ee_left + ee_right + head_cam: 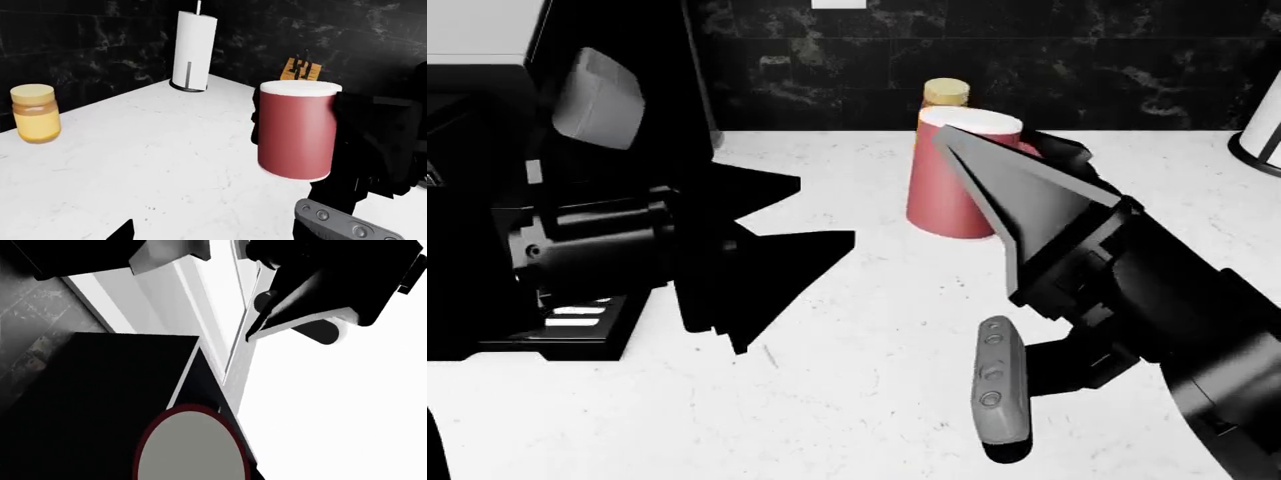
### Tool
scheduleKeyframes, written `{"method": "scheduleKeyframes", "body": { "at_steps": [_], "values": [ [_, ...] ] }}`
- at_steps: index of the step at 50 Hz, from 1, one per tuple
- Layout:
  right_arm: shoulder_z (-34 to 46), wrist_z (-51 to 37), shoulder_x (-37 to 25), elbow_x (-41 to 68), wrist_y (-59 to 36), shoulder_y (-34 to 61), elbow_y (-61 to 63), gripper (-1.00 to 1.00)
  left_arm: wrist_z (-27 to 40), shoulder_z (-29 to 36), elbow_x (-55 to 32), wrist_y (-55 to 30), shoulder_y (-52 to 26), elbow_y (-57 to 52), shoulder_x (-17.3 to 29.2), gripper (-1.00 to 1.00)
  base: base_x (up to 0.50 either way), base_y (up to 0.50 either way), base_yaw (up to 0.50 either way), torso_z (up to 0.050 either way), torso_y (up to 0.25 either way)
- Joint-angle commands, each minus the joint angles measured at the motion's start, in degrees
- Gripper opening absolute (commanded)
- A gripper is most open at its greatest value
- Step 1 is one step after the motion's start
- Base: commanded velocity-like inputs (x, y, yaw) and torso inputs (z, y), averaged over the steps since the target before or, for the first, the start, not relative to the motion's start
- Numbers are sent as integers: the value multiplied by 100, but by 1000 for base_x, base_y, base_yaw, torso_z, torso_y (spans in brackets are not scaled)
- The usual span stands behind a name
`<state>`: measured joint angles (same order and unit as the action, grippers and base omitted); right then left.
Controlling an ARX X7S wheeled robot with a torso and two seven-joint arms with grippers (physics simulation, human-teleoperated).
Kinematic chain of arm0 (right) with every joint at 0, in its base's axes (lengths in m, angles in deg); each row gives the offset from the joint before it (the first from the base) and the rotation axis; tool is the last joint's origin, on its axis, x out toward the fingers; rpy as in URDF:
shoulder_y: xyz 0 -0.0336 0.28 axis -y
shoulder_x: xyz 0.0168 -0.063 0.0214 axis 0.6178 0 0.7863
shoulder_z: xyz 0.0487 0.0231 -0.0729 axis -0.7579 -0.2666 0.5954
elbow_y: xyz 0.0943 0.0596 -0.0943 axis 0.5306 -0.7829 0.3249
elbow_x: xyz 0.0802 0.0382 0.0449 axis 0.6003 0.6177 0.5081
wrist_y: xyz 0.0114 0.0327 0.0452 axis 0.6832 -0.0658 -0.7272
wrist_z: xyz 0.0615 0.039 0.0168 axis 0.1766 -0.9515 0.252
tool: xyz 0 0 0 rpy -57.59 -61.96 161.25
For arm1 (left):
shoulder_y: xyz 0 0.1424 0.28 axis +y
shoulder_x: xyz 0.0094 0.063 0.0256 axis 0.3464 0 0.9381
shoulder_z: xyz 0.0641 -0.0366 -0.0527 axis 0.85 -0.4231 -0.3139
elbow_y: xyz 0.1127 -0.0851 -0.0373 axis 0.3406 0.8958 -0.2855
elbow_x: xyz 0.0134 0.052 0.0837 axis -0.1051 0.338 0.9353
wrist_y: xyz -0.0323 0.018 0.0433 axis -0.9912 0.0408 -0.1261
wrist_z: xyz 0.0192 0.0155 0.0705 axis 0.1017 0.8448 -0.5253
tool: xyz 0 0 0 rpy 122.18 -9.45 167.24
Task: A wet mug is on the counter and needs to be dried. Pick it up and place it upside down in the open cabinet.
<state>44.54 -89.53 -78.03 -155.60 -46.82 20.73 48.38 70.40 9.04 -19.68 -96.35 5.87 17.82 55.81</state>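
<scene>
Red mug (pixel 950 190) sits clamped between the right pincer's (pixel 994 170) black fingers (pixel 1014 195), upright, its base well above the white counter (pixel 868 330). Beyond it stands a yellow jar (pixel 946 94); the left pincer (pixel 761 250), well apart, shows spread, empty fingers.

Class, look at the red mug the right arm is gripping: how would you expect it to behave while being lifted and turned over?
The mug looks rigid, so it should probably keep its shape under the right end effector. Its smooth, straight wall, said to be wet, may slip between the fingers. Set down on the counter, its flat ends would likely stand steadily; on its side, it would likely roll.
</scene>
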Motion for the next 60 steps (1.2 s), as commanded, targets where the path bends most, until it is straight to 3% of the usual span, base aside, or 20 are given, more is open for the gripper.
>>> {"method": "scheduleKeyframes", "body": {
  "at_steps": [1,8,14,27,60],
  "values": [
    [82,-221,-42,-206,-163,-321,247,-100,403,55,-558,231,-203,187,78,100,0,0,0,0,0],
    [128,-276,31,-256,-227,-450,189,-100,1065,215,-1428,418,-118,-4,138,100,0,0,0,0,0],
    [33,-262,55,-109,-239,-356,148,-100,1233,319,-1840,467,93,-356,207,100,0,0,0,0,0],
    [45,-274,111,-110,-265,-440,245,-100,1369,495,-1794,616,56,-330,150,100,0,0,0,0,0],
    [116,-315,318,-138,-194,-578,86,-100,2009,818,-2788,1175,11,-784,376,100,0,0,0,0,0]
  ]
}}
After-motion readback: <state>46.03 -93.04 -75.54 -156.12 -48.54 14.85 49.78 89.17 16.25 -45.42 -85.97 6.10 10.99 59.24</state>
